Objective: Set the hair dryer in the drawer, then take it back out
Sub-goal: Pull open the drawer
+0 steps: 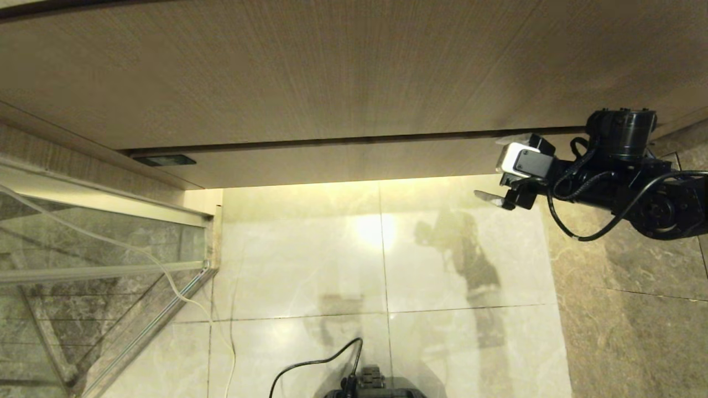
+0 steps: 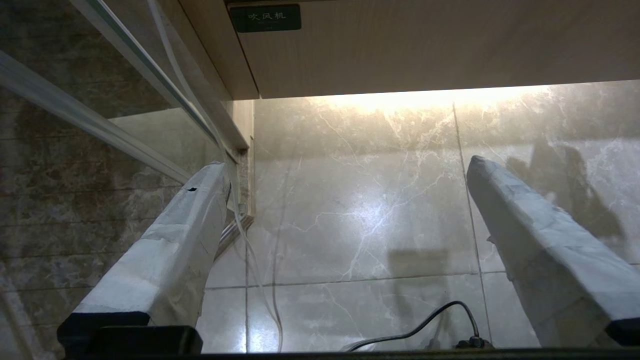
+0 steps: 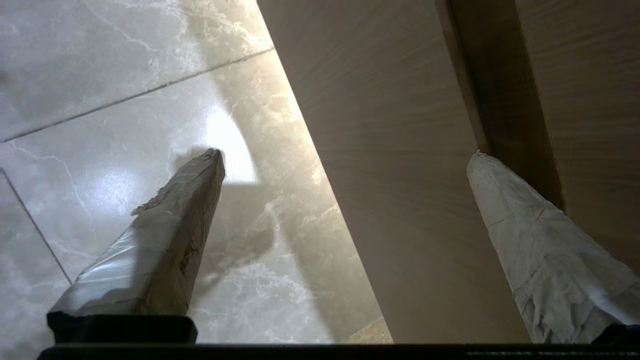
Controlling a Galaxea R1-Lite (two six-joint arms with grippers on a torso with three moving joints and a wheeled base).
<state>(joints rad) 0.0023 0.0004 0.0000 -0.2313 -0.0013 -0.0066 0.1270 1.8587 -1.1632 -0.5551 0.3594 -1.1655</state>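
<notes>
The hair dryer is out of view. The drawer (image 1: 354,163) is the low, wide, beige wood-grain strip under the taller panel, and its flat front sits flush, shut. A small dark label (image 1: 164,160) marks its left end. My right gripper (image 1: 495,168) hovers at the drawer's right end, open and empty. In the right wrist view the drawer front (image 3: 400,150) lies between the taped fingers (image 3: 200,200), one near the dark gap above it and one below its lower edge. My left gripper (image 2: 347,165) hangs open over the floor, holding nothing.
A glass partition (image 1: 83,249) with a metal frame stands at the left, and a thin white cord (image 1: 166,276) trails down beside it. A black cable (image 1: 310,365) runs to the robot's base (image 1: 370,387). Pale marble floor (image 1: 381,254) lies below the cabinet, with darker tiles (image 1: 636,309) at the right.
</notes>
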